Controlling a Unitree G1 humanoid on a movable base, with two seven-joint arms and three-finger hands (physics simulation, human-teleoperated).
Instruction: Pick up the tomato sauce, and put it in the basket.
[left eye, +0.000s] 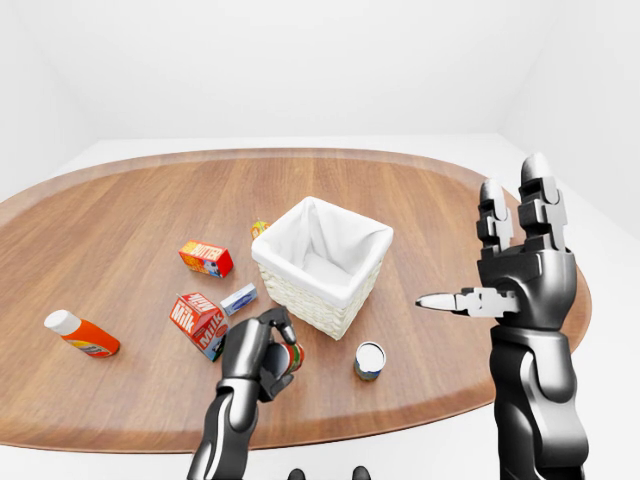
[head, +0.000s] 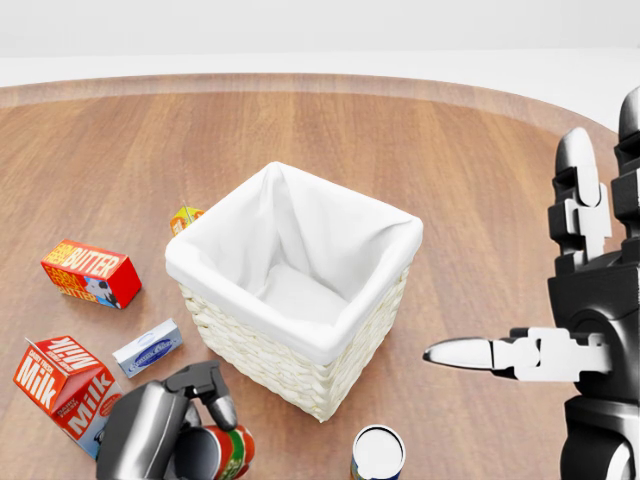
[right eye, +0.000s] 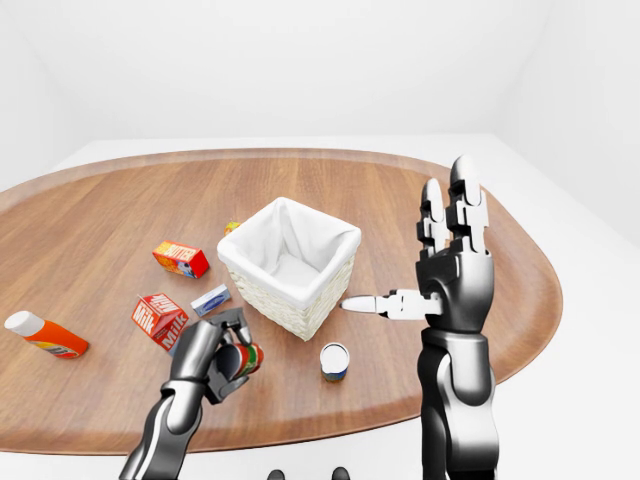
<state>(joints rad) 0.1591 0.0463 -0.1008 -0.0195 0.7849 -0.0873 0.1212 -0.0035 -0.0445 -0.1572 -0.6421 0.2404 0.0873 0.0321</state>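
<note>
Down at the lower left of the head view, the robot's dark left hand (head: 160, 435) has its fingers curled round a small red and green tomato sauce can (head: 222, 452), which lies tilted in the grip just beside the lower corner of the woven wicker basket with its white cloth lining (head: 300, 355). The can is outside the basket, and whether it touches the brown wooden oval table (left eye: 120, 210) cannot be told. The right hand (head: 575, 340) stands upright and empty at the right of the view, its two long fingers pointing up and its thumb stretched out sideways toward the basket, well apart from everything on the table. A second, silver-topped can (head: 378, 453) stands upright near the bottom edge, between the two hands and close to the basket. To the left of the basket lie a red milk carton (head: 72, 392), a red and yellow butter box (head: 90, 273) and a small pale blue flat box (head: 148, 348), with a small orange and yellow carton (head: 185, 218) partly hidden just beside the basket's upper left side. Far out at the left of the left-eye view an orange bottle with a white cap (left eye: 82, 335) stands upright.
</note>
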